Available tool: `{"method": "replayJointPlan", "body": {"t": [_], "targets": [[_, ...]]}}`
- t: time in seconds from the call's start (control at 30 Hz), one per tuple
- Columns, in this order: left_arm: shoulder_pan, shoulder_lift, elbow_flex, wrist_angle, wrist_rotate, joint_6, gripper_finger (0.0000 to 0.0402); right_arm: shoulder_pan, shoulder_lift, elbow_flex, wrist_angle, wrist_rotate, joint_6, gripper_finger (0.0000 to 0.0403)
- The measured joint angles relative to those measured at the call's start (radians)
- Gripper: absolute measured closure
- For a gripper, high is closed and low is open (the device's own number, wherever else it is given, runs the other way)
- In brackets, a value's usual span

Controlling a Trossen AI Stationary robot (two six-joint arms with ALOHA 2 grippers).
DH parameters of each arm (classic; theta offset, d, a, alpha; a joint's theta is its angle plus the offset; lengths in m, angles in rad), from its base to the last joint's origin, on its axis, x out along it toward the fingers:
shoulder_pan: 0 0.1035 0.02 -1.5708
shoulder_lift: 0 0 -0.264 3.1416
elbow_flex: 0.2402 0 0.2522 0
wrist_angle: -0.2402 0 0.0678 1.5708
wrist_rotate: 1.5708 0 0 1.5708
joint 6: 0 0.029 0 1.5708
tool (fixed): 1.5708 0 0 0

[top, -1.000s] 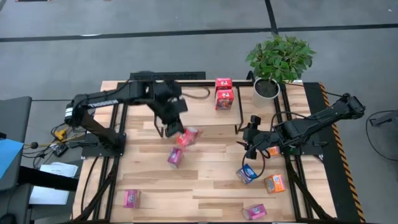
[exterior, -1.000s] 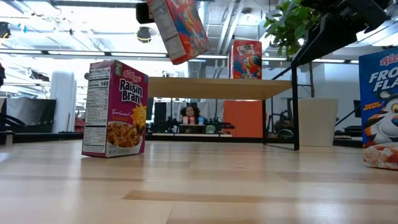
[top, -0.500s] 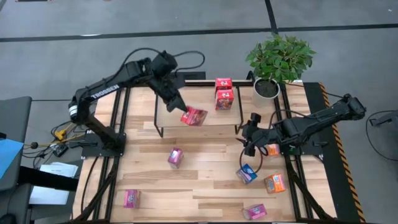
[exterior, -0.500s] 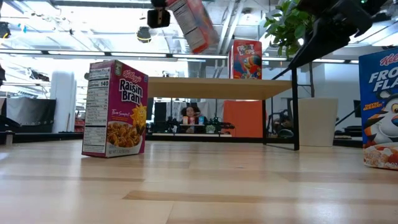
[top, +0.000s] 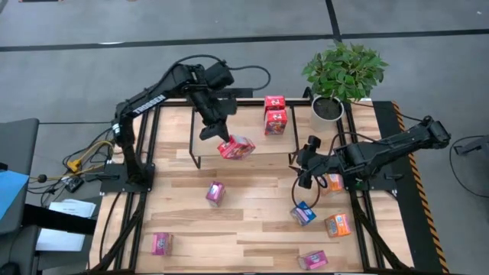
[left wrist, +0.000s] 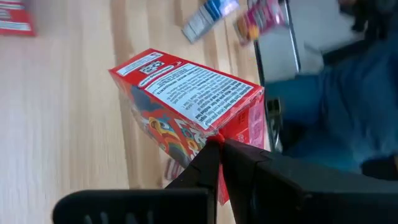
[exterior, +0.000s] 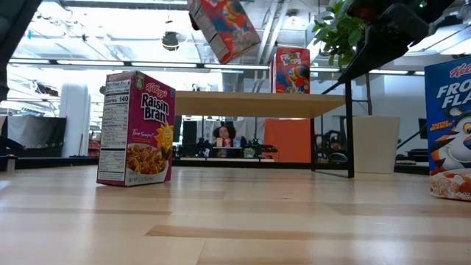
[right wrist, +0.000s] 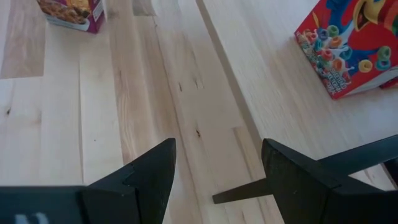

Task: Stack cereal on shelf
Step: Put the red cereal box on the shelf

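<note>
The left gripper (top: 221, 131) pinches a tilted red cereal box (top: 237, 147) above the shelf (top: 252, 156); the low view shows the box (exterior: 224, 28) airborne.

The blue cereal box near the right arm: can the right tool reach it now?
Probably yes. The right tool is open and empty, raised behind the blue cereal box, with bare tabletop between them.
</note>
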State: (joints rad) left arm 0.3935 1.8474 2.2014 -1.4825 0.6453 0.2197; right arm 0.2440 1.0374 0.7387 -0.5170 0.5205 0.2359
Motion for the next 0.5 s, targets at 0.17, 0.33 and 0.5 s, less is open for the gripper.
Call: {"method": "replayJointPlan", "body": {"t": [0.17, 0.33, 0.5], "targets": [[0.001, 0.067, 0.024, -0.091, -0.054, 0.153, 0.0401, 0.0, 0.0, 0.0, 0.004, 0.0, 0.004, 0.0138], [0.001, 0.087, 0.025, -0.088, -0.124, 0.214, 0.0401, 0.0, 0.0, 0.0, 0.003, 0.0, 0.012, 0.0138], [0.0, 0.075, 0.033, -0.092, -0.178, 0.231, 0.0401, 0.0, 0.0, 0.0, 0.003, 0.0, 0.027, 0.0138]]}}
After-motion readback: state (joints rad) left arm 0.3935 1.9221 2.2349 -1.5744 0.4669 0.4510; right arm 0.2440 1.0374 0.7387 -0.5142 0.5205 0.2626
